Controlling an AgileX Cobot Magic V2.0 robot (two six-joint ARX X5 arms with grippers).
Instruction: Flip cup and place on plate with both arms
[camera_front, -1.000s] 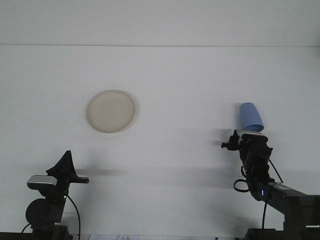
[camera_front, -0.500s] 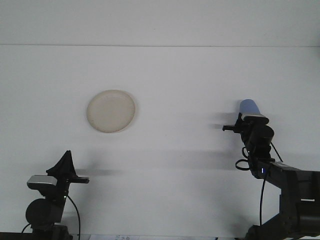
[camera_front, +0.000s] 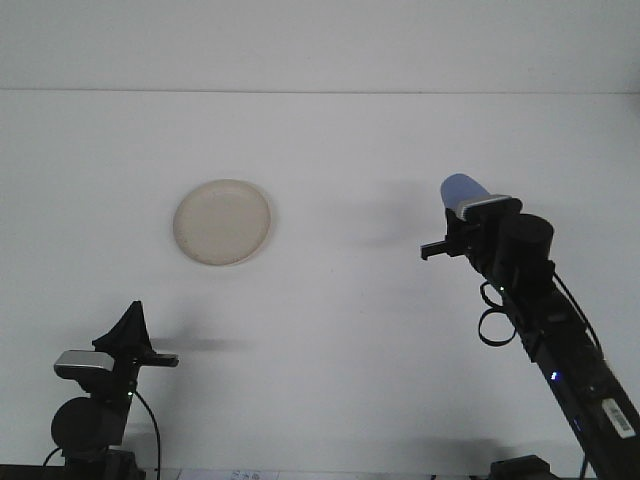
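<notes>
Cup (camera_front: 459, 188) apparently clamped in right gripper (camera_front: 474, 207), protruding above; left gripper (camera_front: 128, 325) jaw state unclear.

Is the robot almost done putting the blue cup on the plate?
Not yet, it looks about halfway. Done: the right gripper has grabbed the blue cup and holds it above the table. In hand: the cup is in the air on the right, far from the plate. Left: the plate has nothing on it, and the left gripper waits down low, holding nothing.
</notes>
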